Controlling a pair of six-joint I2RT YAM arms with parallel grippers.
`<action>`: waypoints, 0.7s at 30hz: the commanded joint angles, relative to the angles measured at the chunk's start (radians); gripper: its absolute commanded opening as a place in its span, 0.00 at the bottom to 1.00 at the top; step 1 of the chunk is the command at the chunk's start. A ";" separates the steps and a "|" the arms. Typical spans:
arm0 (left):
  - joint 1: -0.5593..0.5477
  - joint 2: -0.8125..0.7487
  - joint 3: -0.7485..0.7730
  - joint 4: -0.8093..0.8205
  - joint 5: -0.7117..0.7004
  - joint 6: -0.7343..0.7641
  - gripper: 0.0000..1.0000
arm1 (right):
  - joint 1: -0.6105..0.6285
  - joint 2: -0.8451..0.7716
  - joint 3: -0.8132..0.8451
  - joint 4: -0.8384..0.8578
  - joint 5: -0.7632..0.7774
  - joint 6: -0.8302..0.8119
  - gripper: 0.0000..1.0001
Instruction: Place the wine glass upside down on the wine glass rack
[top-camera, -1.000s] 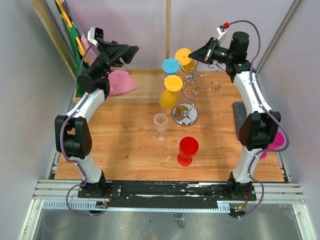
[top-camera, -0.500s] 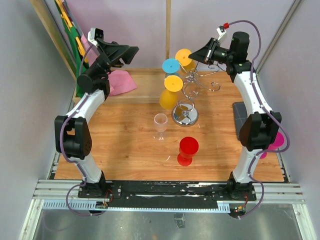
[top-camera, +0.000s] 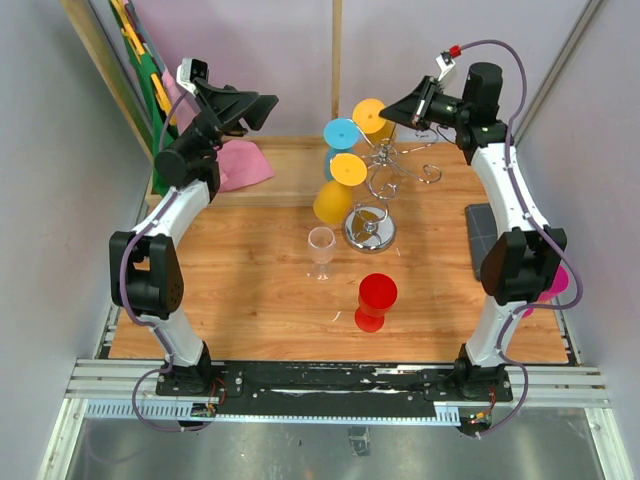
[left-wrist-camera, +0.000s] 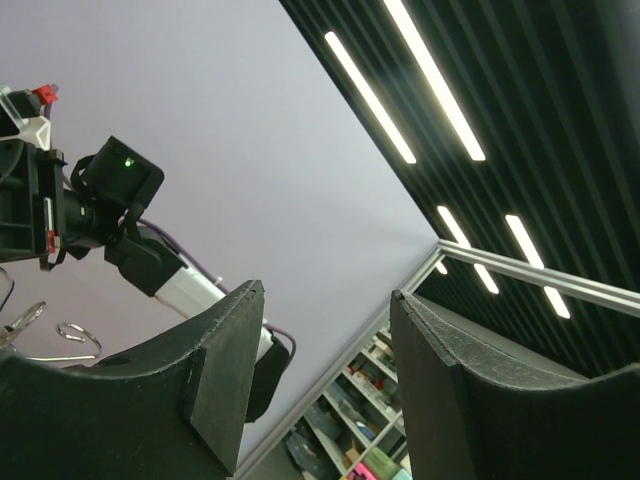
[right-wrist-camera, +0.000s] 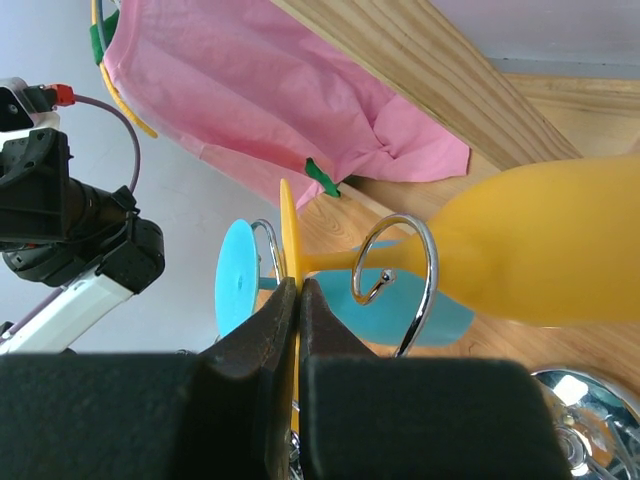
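While the right end effector (right-wrist-camera: 298, 285) is pressed together on the thin edge of the foot of the yellow wine glass (right-wrist-camera: 540, 250), the glass sits high beside the upper arms of the wine glass rack (top-camera: 370, 232), above the far middle of the bench (top-camera: 240, 270). In the wrist view the stem runs sideways from the foot to the bowl, which lies to the right of the fingertips. A curled chrome loop (right-wrist-camera: 400, 225) crosses the stem just past the foot, though whether the stem rests in it cannot be told. From above, the foot faces upward with the bowl below it, so the glass is inverted.

Two more glasses are close by on the rack, both foot-up: a blue glass (top-camera: 341, 133) just beside the held one, and a second yellow glass (top-camera: 332, 200) lower and nearer.

The left end effector (left-wrist-camera: 325, 380) is partly open and grips nothing. It is raised at the far left, well apart from the rack, and points toward the ceiling.

On the bench in front of the rack's base stand a clear glass (top-camera: 321, 250) and, nearer still, a red glass (top-camera: 376, 300), both upright.
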 joint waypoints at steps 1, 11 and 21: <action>0.007 -0.041 0.003 0.268 0.001 -0.164 0.58 | -0.025 -0.074 0.008 0.024 -0.022 0.002 0.01; 0.007 -0.037 0.008 0.269 0.000 -0.165 0.58 | -0.040 -0.066 0.006 0.035 -0.023 0.014 0.01; 0.007 -0.034 0.009 0.269 0.001 -0.164 0.58 | -0.040 -0.057 -0.005 0.044 -0.030 0.022 0.01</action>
